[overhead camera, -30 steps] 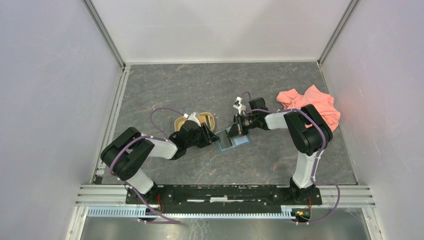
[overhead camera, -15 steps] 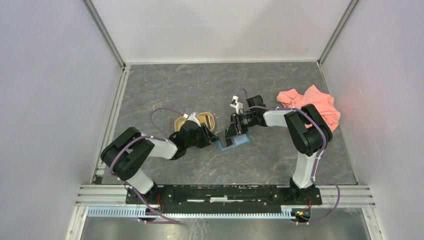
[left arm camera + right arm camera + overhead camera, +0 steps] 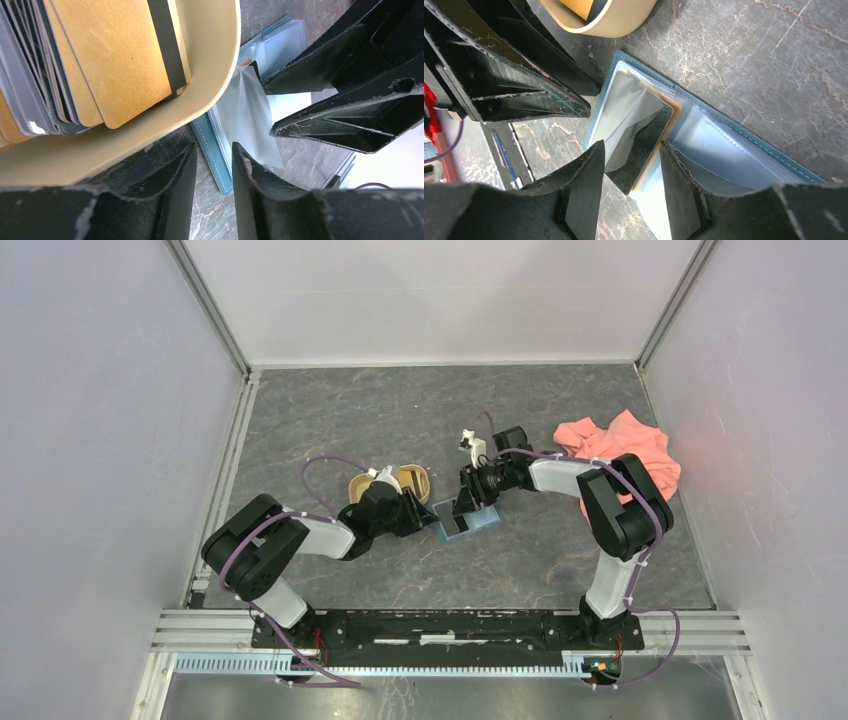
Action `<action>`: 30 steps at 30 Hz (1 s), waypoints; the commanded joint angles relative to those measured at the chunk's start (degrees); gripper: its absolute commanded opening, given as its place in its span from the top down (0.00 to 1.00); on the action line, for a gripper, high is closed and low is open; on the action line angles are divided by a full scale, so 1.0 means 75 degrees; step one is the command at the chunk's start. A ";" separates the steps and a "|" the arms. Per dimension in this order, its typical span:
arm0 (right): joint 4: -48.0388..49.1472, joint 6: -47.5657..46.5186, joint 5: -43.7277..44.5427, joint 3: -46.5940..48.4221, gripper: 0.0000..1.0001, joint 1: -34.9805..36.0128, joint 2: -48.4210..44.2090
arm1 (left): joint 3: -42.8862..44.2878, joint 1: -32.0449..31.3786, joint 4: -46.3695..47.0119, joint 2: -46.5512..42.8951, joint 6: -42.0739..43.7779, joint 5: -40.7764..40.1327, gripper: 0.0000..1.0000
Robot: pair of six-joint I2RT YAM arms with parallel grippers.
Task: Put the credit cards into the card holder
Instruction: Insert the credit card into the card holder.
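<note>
Overhead, left arm: elbow folded out at the left side, forearm reaching right and low across the table.
Left gripper: fingers a narrow gap apart, nothing between them, tips at the left edge of the card holder, just beside the tan tray.
Right arm: elbow raised on the right near the pink cloth, forearm stretched left, wrist tipped down.
Right gripper: jaws parted, straddling a dark card without clasping it.
Dark card: partly inside a clear pocket of the opened holder; it seems to lie on a gold card, though that edge is hard to read.
Credit cards: stacked on edge in the tray.
</note>
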 commanded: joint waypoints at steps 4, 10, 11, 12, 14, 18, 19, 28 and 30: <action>-0.0375 -0.1016 0.0694 0.0198 0.48 0.0022 -0.0574 | -0.0194 -0.0082 -0.0835 -0.0190 0.0557 0.0017 0.60; -0.0863 -0.2034 0.0345 0.0443 0.47 0.0028 -0.0824 | -0.0162 -0.0076 -0.1143 -0.1043 0.1036 0.0051 0.59; -0.0925 -0.2166 0.0204 0.0478 0.47 0.0030 -0.0850 | -0.0149 -0.0090 -0.1236 -0.1234 0.1127 0.0069 0.59; -0.1039 -0.2387 0.0074 0.0537 0.47 0.0034 -0.0861 | -0.0127 -0.0088 -0.1321 -0.1480 0.1222 0.0130 0.59; -0.1425 -0.2874 -0.0113 0.0743 0.47 0.0038 -0.0859 | -0.0093 -0.0088 -0.1506 -0.1923 0.1436 0.0205 0.59; -0.2150 -0.3868 -0.0384 0.1069 0.47 0.0030 -0.0986 | 0.0119 -0.0095 -0.2255 -0.2893 0.2145 0.0139 0.58; -0.2330 -0.4158 -0.0455 0.1166 0.47 0.0023 -0.1040 | 0.0246 -0.0091 -0.2596 -0.3158 0.2438 0.0024 0.57; -0.2906 -0.5824 0.0429 0.1781 0.46 -0.0098 -0.2300 | 0.1373 -0.0036 -0.4973 -0.4739 0.4727 -0.2495 0.30; -0.2599 -0.5934 0.0837 0.1749 0.43 -0.0112 -0.2766 | 0.1520 -0.0019 -0.5129 -0.4808 0.5007 -0.2900 0.19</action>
